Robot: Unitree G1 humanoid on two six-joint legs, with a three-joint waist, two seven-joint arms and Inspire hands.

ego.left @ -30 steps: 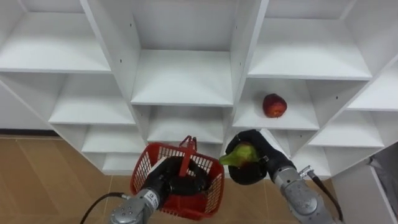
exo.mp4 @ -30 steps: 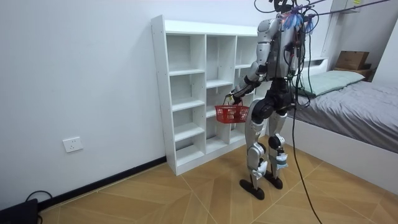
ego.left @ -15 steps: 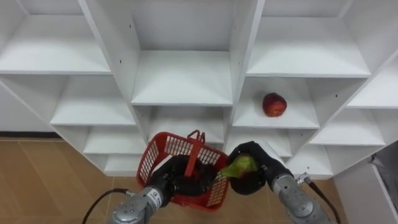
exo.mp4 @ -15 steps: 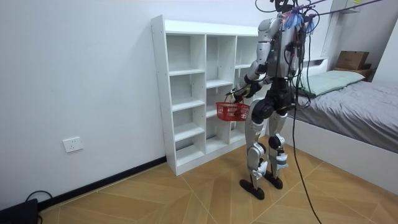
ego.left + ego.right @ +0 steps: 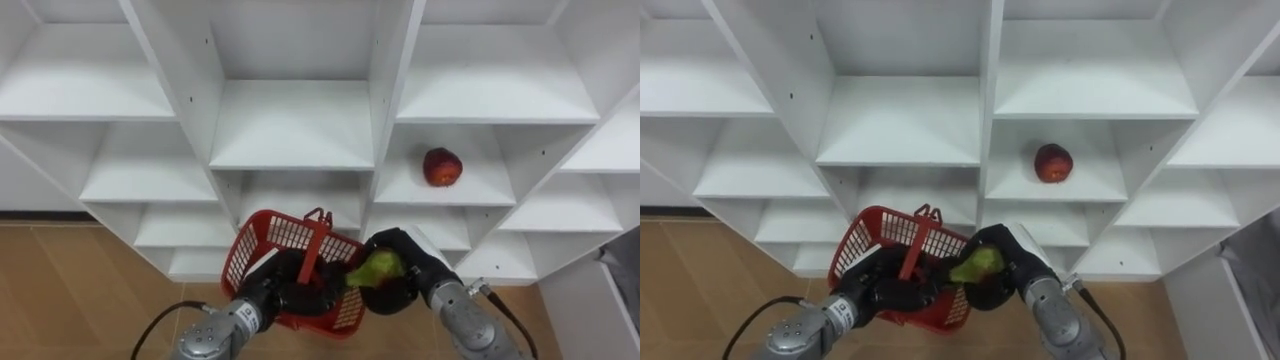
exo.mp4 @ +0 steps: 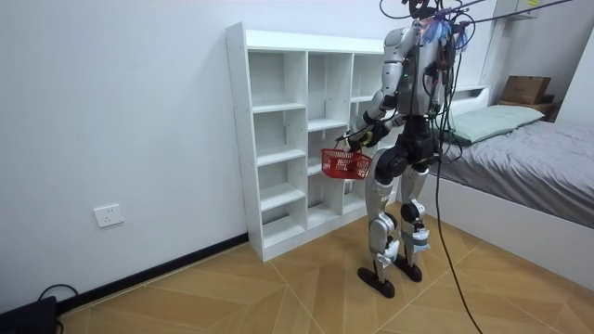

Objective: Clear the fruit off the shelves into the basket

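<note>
pear (image 5: pixel 375 268) in right hand (image 5: pixel 411 271), at basket (image 5: pixel 290 236) rim

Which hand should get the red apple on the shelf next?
Probably the right hand, once it drops the green pear into the red basket. The apple sits on a shelf above it, and the left hand is curled round the basket's handle.
</note>
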